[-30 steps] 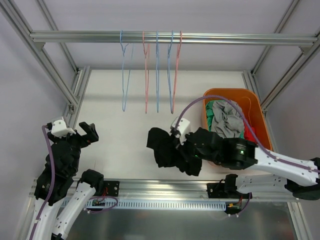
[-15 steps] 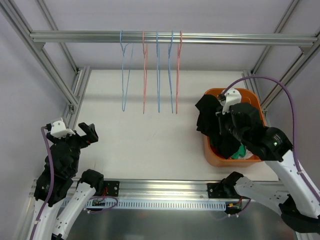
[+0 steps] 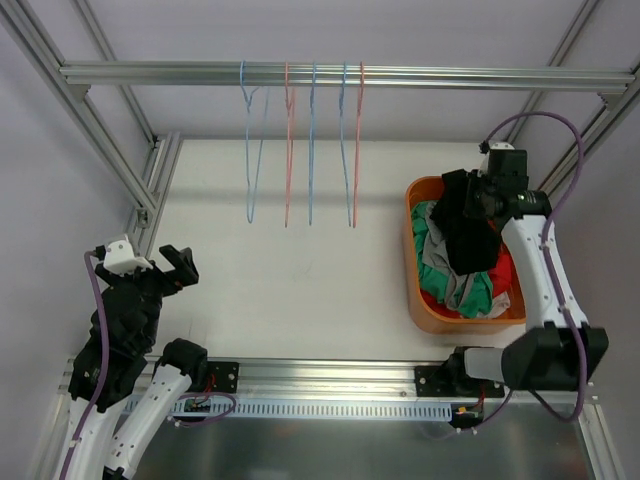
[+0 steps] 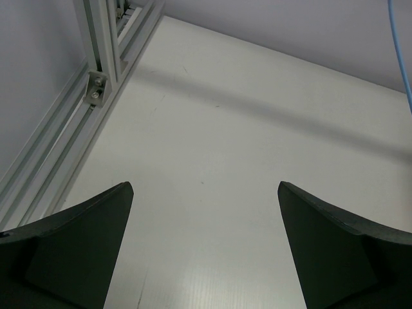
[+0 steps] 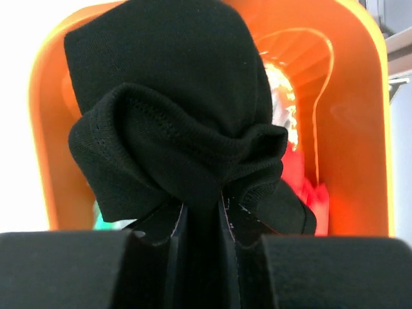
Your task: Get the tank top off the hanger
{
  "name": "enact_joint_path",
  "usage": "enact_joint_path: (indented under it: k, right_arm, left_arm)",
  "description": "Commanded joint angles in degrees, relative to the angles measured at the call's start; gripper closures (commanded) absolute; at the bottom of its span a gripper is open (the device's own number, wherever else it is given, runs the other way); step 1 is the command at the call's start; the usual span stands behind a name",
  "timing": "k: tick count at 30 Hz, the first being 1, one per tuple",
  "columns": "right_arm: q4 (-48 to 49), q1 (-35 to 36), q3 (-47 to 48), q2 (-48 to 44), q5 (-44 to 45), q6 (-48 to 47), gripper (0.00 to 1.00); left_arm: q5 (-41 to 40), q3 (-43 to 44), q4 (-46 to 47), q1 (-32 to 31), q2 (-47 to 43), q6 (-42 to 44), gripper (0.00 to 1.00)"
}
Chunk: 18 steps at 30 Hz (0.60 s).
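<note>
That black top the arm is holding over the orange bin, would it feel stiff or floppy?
Probably floppy: the black top bunches into soft folds where the right gripper pinches it. It is likely light too, since it hangs limp above the orange bin.

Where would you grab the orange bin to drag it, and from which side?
Take the left long wall of the orange bin, near its middle, coming straight down from above with one finger inside and one outside. That rim is thin, upright and uncovered. The far half is a worse choice, since the right pincer holds the black tank top over it.
</note>
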Motion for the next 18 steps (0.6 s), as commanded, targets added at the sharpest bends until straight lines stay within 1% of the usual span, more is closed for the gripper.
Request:
enact_joint_path:
  k: [1,2,3,6,9,10,12,13,14,15,18]
  right_arm:
    - [11.87,-5.55,-1.63,7.19,-0.46,0.82,1.0]
    - [12.51,-8.69,-1.64,8.68,-0.98,1.44,1.0]
    - [13.04,-10.38,-1.73,11.48,-1.6,2.31,1.0]
    - [14.1,-14.43,-2.25,14.49,-0.2,3.2,1.0]
    - [14.8,-14.88,-3.22,18.88,-2.91,2.5,0.99]
    - [14.8,-14.61,-3.66,20.2,-4.75,3.02,0.97]
    - [14.63,-13.21,-4.18,22.67,-4.59,3.11,0.93]
    - [14.45,-12.68,-4.45,22.76,-4.16,2.94,0.82]
    - [14.1,-11.89,-4.54,22.06,-3.72,3.11,0.74]
    - [13.84,-11.71,-4.54,21.19,-3.54,2.94,0.62]
    - [11.3,-11.71,-2.09,16.36,-2.67,3.11,0.43]
  left_arm:
    - [1.09,-0.14,1.68,0.06,1.11,1.09,0.01]
    - [1.26,-0.14,1.68,0.06,1.37,1.09,0.01]
    - [1.44,-0.14,1.77,0.06,1.38,1.09,0.01]
    - [1.97,-0.14,1.95,0.06,2.17,1.18,0.01]
    - [2.41,-0.05,2.12,0.14,2.96,1.27,0.01]
    - [2.5,-0.05,2.04,0.06,3.31,1.27,0.01]
    - [2.67,0.03,2.12,0.14,3.66,1.36,0.01]
    - [2.67,0.04,2.12,0.14,3.84,1.44,0.01]
    - [2.85,0.04,2.04,0.06,3.66,1.62,0.01]
    - [2.85,0.04,2.12,0.06,3.58,1.71,0.01]
    - [3.02,0.12,2.12,0.06,3.49,1.62,0.01]
